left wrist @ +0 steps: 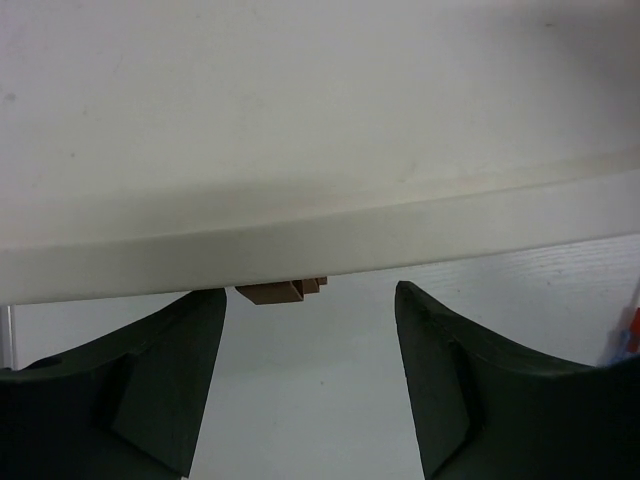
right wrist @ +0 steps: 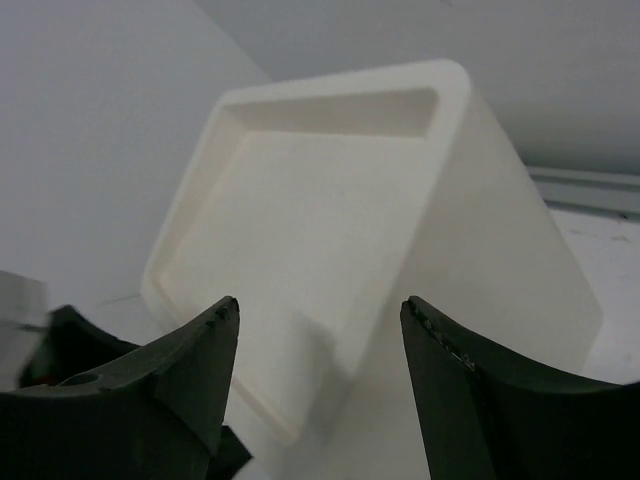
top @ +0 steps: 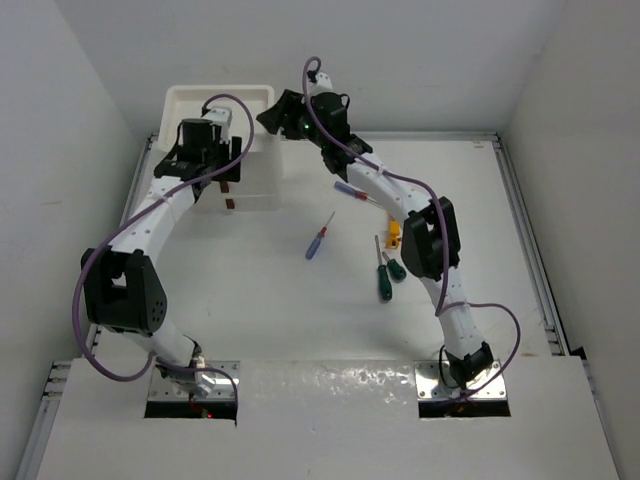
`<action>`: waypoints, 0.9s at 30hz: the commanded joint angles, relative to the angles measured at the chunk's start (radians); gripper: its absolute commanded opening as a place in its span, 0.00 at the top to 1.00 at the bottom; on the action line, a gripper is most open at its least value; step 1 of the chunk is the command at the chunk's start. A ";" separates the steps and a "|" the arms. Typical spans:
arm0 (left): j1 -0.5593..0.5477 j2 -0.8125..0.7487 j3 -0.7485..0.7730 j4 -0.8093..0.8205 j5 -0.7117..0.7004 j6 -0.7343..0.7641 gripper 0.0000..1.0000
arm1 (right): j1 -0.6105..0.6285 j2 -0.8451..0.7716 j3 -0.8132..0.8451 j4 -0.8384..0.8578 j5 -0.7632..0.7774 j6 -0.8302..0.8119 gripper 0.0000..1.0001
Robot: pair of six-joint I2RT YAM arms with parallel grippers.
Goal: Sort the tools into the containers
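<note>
Containers (top: 258, 188) are sitting far-left on desk (top: 250, 300). Left end effector (left wrist: 310, 300) is hovering at unit's front, jaws partway apart, gripping nothing, brown tab (left wrist: 282, 292) showing off-centre in the gap. Right end effector (right wrist: 320, 305) is hovering beside top tray (right wrist: 340, 85), jaws likewise apart, empty. Tools (top: 320, 237) are lying mid-desk, well apart from unit. Tip: centre on tab, pinch squarely, pull straight, w/ right arm bracing unit.

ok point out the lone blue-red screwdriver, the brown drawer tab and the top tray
lone blue-red screwdriver (top: 314, 247), top external view, on its blue handle
brown drawer tab (left wrist: 280, 291), left wrist view, on its front face
top tray (right wrist: 300, 230), right wrist view, on its bare floor
</note>
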 commanded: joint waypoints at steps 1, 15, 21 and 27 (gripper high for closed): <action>-0.002 0.017 -0.003 0.094 -0.070 -0.040 0.35 | 0.009 0.011 0.069 0.082 0.049 0.007 0.35; -0.003 0.060 -0.008 0.205 -0.064 -0.042 0.48 | 0.056 0.103 0.056 0.059 0.147 -0.020 0.52; -0.003 0.055 -0.032 0.237 -0.060 -0.054 0.66 | 0.060 0.100 -0.005 0.048 0.150 -0.026 0.66; -0.003 0.049 -0.016 0.214 -0.061 -0.046 1.00 | 0.060 0.091 -0.026 0.042 0.145 -0.020 0.91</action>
